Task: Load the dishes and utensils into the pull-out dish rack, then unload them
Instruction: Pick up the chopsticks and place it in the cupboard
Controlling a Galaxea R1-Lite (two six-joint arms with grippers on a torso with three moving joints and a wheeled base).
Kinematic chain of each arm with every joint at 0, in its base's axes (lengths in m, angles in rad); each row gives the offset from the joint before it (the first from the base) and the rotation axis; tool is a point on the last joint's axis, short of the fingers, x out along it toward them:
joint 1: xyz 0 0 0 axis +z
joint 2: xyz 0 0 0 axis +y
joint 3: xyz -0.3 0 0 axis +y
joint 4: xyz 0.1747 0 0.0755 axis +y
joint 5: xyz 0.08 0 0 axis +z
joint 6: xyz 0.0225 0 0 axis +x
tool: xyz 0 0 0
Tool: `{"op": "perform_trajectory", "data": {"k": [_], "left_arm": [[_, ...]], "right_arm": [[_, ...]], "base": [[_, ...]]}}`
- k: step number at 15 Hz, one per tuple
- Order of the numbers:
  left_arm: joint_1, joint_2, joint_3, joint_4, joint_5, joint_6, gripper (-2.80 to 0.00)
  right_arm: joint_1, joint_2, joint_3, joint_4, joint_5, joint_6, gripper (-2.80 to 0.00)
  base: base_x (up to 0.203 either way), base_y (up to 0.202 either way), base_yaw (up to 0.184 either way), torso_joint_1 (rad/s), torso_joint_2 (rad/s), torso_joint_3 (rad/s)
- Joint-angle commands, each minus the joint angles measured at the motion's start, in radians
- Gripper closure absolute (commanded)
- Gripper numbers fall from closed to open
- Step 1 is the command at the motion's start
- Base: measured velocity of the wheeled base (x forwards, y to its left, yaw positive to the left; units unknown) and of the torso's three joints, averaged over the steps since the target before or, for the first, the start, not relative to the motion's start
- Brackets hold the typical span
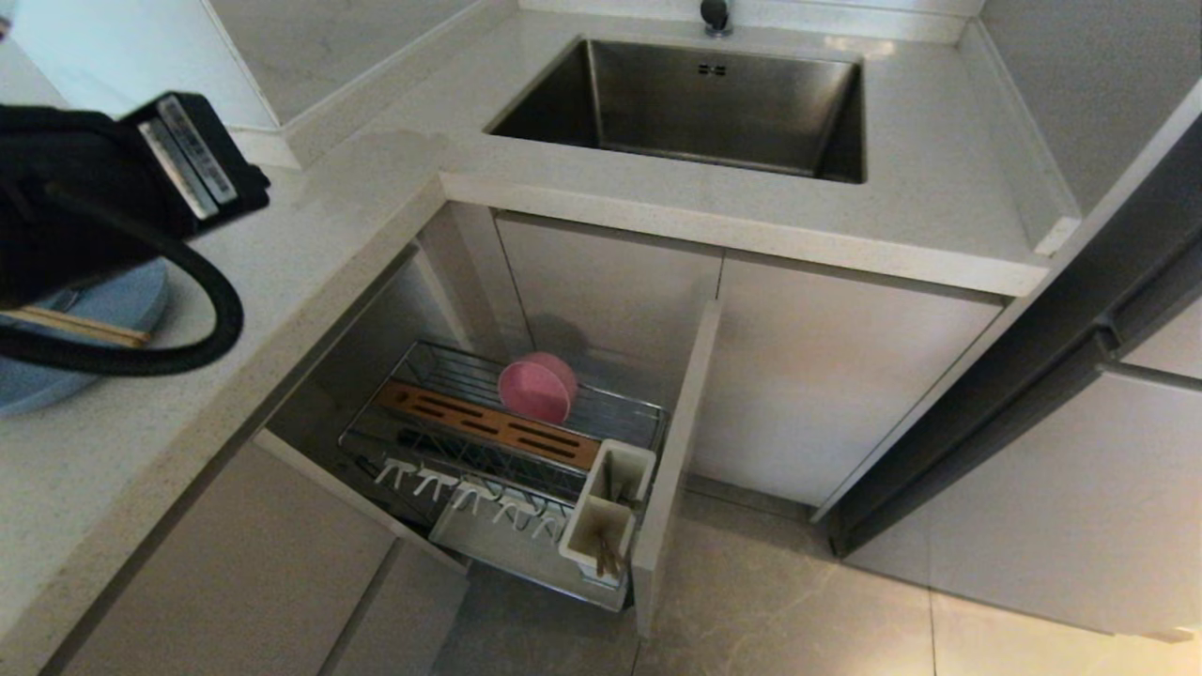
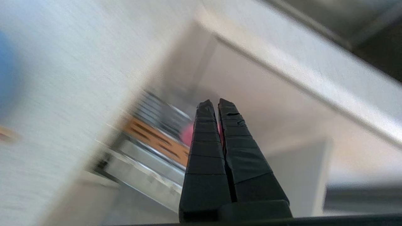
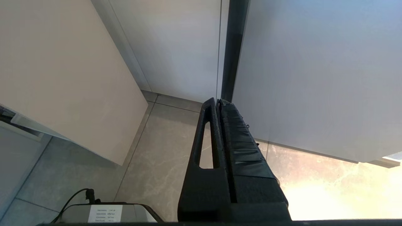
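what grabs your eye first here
A pink bowl stands on edge in the pulled-out rack below the counter, the only bright spot among the pale cabinets. At the far left the left arm looms over the counter above a blue plate with chopsticks on it, its end effector shut and empty.

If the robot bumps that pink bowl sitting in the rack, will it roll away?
Probably a little. The pink bowl stands on its edge against the wire dish rack, so its round rim could roll along the wires. It looks small and plastic, so likely light and easy to knock over, but unlikely to break.
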Motion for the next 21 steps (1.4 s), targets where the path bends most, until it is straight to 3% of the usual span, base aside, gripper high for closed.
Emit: {"op": "perform_trajectory", "data": {"k": [1,4,9,12,16,19,21], "left_arm": [[0.068,0.054,-0.195,0.09,0.013,0.005,0.0],[0.194,0.172,-0.393,0.146,0.041,0.007,0.0],[0.421,0.284,-0.45,0.19,0.064,-0.03,0.0],[0.544,0.323,-0.463,0.28,0.058,-0.106,0.0],[0.649,0.333,-0.462,0.364,0.055,-0.235,0.0],[0.753,0.343,-0.441,0.382,-0.015,-0.306,0.0],[0.829,0.356,-0.438,0.382,-0.136,-0.318,0.0]], "right_arm": [[0.0,-0.001,0.0,0.0,0.0,0.0,0.0],[0.0,-0.001,0.0,0.0,0.0,0.0,0.0],[0.0,-0.001,0.0,0.0,0.0,0.0,0.0],[0.0,-0.001,0.0,0.0,0.0,0.0,0.0],[0.0,-0.001,0.0,0.0,0.0,0.0,0.0],[0.0,-0.001,0.0,0.0,0.0,0.0,0.0],[0.0,-0.001,0.0,0.0,0.0,0.0,0.0]], "base": [[0.0,0.0,0.0,0.0,0.0,0.0],[0.0,0.0,0.0,0.0,0.0,0.0],[0.0,0.0,0.0,0.0,0.0,0.0],[0.0,0.0,0.0,0.0,0.0,0.0],[0.0,0.0,0.0,0.0,0.0,0.0],[0.0,0.0,0.0,0.0,0.0,0.0],[0.0,0.0,0.0,0.0,0.0,0.0]]}}
